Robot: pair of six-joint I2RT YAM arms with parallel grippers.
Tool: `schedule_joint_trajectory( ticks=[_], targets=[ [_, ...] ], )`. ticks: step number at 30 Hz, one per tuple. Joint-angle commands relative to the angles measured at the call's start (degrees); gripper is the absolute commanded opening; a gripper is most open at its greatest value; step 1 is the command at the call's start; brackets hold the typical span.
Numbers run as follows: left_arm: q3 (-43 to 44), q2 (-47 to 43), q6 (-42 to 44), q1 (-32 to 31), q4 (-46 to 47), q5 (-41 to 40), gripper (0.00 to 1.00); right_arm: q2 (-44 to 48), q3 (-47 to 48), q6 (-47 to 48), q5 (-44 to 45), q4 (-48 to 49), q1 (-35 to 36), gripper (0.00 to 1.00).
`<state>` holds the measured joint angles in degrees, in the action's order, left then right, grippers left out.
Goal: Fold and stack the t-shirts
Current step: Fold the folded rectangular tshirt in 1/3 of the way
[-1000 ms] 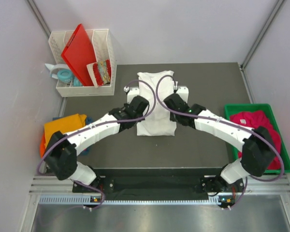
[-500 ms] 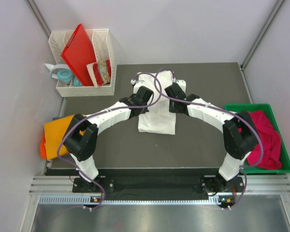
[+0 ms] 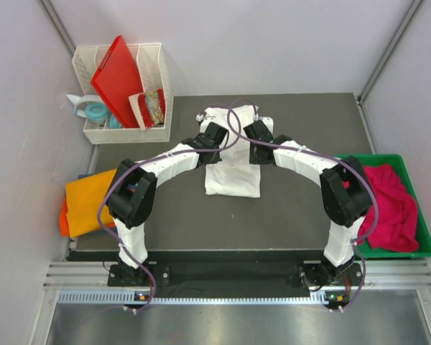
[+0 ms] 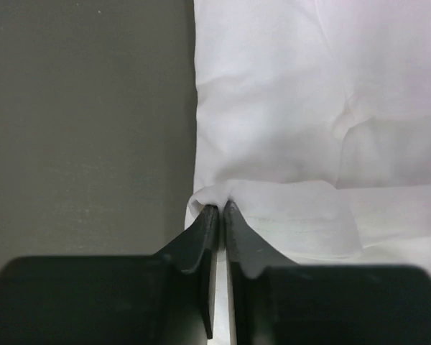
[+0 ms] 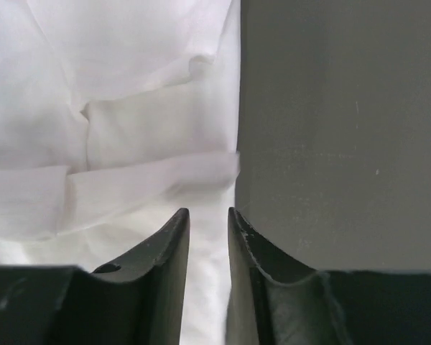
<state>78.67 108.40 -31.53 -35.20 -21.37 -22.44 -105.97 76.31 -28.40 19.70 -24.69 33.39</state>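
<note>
A white t-shirt (image 3: 233, 172) lies folded into a long strip in the middle of the dark table (image 3: 294, 215). My left gripper (image 3: 208, 128) is at the strip's far left edge. In the left wrist view it (image 4: 220, 207) is shut on a raised fold of that white t-shirt (image 4: 294, 108). My right gripper (image 3: 258, 128) is at the far right edge. Its jaws (image 5: 208, 212) stand slightly open over the white t-shirt (image 5: 115, 129), and a loose fold lies just ahead of them. An orange t-shirt (image 3: 86, 198) lies at the table's left edge, and a magenta-pink one (image 3: 391, 205) fills the green bin.
A white basket (image 3: 158, 57) at the back left holds a red plastic board (image 3: 118, 72) and small items, with a blue tape roll (image 3: 97, 111) beside it. The green bin (image 3: 359, 159) sits at the right edge. Both arms arch over the table's middle.
Both arms have reached farther toward the back of the table, along the shirt. The right gripper's jaws have parted and let go of the cloth. The left stays shut on it.
</note>
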Motion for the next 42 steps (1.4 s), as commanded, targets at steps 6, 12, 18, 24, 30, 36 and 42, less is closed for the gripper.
schedule_joint_trajectory(
  ticks=[6,12,18,24,30,36,42],
  targets=[
    [5.5,-2.4,1.2,0.5,2.2,-2.9,0.49,2.7,6.0,1.4,-0.6,2.3,-0.3,0.60],
    [2.0,-6.9,-1.7,0.2,2.0,2.0,0.40,6.0,2.2,0.5,-3.3,4.5,2.4,0.31],
    [-5.8,-9.2,-6.5,-0.3,3.9,6.6,0.00,4.2,-0.4,-1.7,-6.1,4.8,5.2,0.00],
    [-9.1,-8.7,-7.2,-1.1,5.3,12.1,0.00,2.4,-2.1,-3.8,-8.0,5.3,5.9,0.00],
    [-8.3,-3.9,-7.2,-1.4,3.7,16.1,0.00,0.6,-4.0,-5.3,-8.9,5.0,5.5,0.00],
    [-11.3,-1.0,-8.6,-1.4,3.3,18.4,0.00,-0.8,-7.1,-6.1,-10.1,4.6,4.7,0.00],
    [-18.1,-1.3,-10.3,-2.2,5.6,19.7,0.00,-0.2,-14.1,-7.6,-12.2,6.5,5.1,0.00]
  ],
)
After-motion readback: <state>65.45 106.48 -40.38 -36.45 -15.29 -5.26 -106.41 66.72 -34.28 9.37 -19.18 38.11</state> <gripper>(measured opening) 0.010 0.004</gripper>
